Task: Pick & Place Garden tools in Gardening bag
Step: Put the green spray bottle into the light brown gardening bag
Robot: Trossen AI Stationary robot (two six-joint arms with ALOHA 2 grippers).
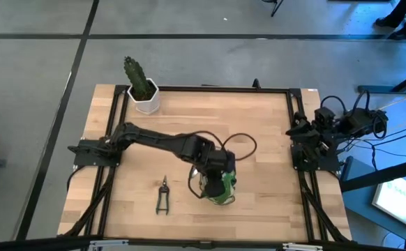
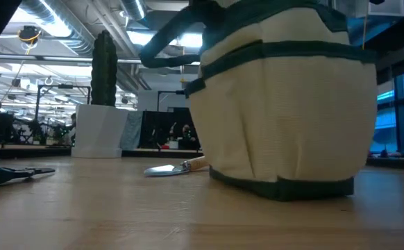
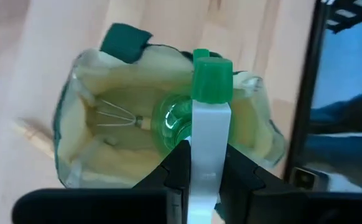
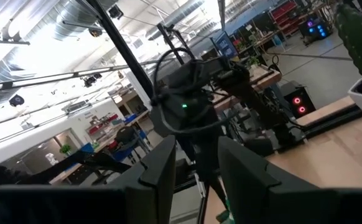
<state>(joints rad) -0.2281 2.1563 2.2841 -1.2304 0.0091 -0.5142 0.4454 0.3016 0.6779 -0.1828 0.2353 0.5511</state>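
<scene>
The khaki gardening bag (image 1: 215, 187) stands on the table near its front middle; it fills the low view (image 2: 285, 104). My left gripper (image 3: 204, 180) is above the bag's opening, shut on the green spray bottle (image 3: 176, 121), whose round body is down inside the bag. The hand rake (image 3: 116, 116) lies inside the bag. The trowel (image 2: 174, 168) lies on the table beside the bag. The black pruning shears (image 1: 162, 196) lie flat on the table left of the bag. My right gripper (image 4: 196, 180) is open and empty at the table's right edge. My left gripper pinches the spray bottle's white nozzle head (image 3: 204, 143) between its two fingers (image 3: 178, 171), just behind the green cap (image 3: 212, 78). The fingers come from above, pointing down into the bag. The bottle hangs below them, its green body within the bag's opening.
A cactus in a white pot (image 1: 144, 94) stands at the table's far left. The right arm's base (image 1: 314, 139) sits at the right edge. Bare wood lies between the bag and the right arm.
</scene>
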